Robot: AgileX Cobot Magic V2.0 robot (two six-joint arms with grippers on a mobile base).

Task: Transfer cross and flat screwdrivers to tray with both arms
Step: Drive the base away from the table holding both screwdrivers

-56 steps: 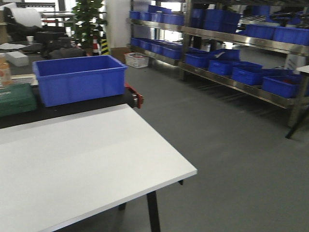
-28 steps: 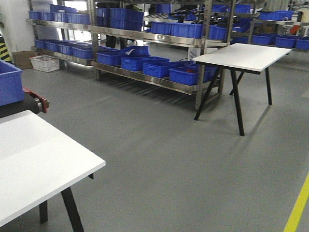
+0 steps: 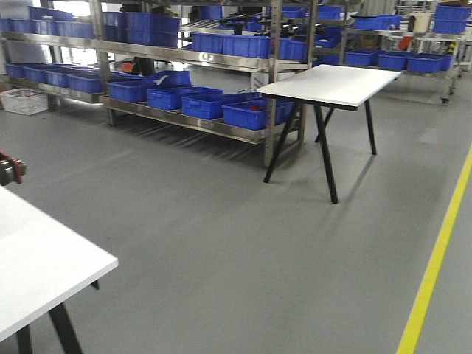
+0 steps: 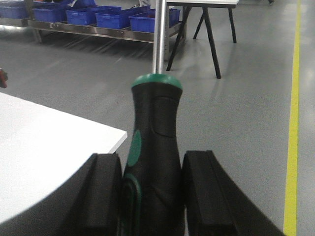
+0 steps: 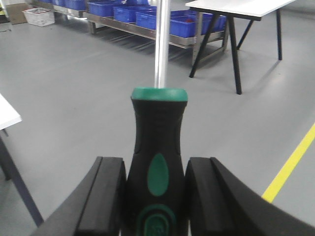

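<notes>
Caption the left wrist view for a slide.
Left gripper clamps a black-and-green screwdriver by its handle, near a white table.

White table (image 3: pixel 44 273) on black legs (image 3: pixel 63 330) stands on grey floor (image 3: pixel 221 236).

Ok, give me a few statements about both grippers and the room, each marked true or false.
1. The left gripper is shut on a screwdriver with a thick black-and-green handle. True.
2. The right gripper is open and empty. False: it clamps a second black-and-green screwdriver, with the handle between its fingers.
3. Blue plastic bins sit on the steel shelving in the front view. True.
4. The yellow floor stripe runs down the left side of the front view. False: it runs down the right side.
</notes>
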